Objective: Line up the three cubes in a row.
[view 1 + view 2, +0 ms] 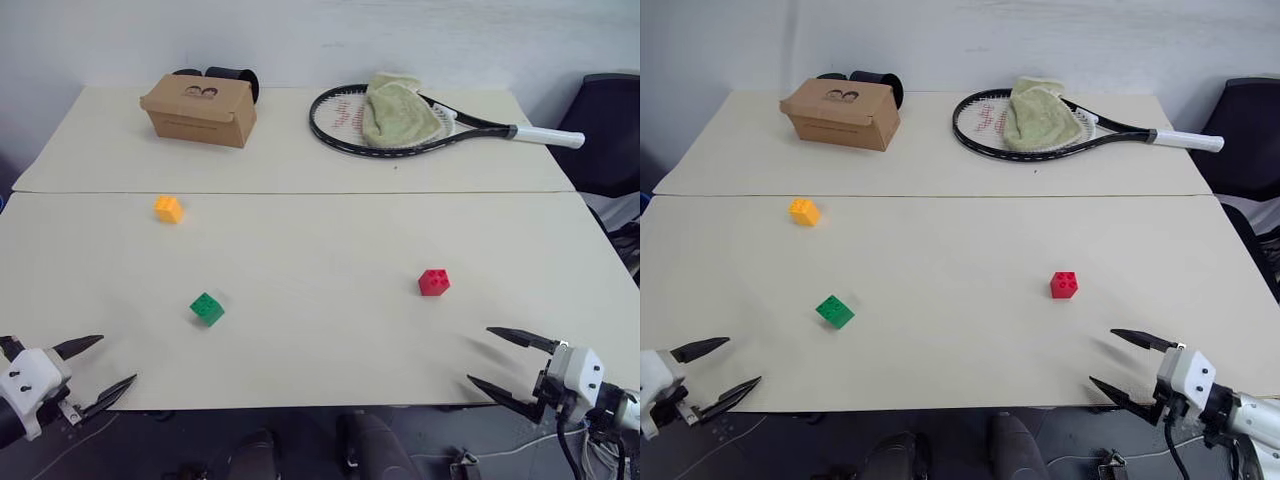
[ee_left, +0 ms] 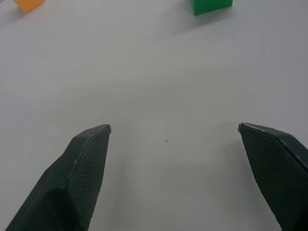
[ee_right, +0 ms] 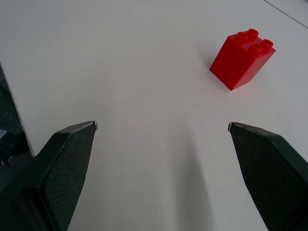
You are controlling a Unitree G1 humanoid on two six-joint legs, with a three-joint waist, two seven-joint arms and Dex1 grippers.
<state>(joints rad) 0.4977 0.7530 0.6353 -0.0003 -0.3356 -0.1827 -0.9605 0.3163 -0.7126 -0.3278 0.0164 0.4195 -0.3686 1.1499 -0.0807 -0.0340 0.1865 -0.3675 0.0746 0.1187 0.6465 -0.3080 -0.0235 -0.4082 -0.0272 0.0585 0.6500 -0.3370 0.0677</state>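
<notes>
- The three cubes sit scattered on the pale table [image 1: 320, 340], well apart from one another and in no row.
- The orange-yellow cube [image 1: 168, 208] lies toward the left, farthest back of the three.
- The green cube [image 1: 206, 308] is nearer the front edge, a little right of the orange-yellow one, turned askew.
- The red cube [image 1: 433, 282] stands alone on the right side, studs up.
- The left gripper [image 1: 103, 368] hovers at the near left edge, fingers spread wide, holding nothing.
- The right gripper [image 1: 505, 362] hovers at the near right edge, likewise spread and empty, the red cube beyond it.
- At the back: a cardboard box [image 1: 200, 110], and a tennis racket [image 1: 440, 128] with a green towel [image 1: 398, 110] draped on its strings.
</notes>
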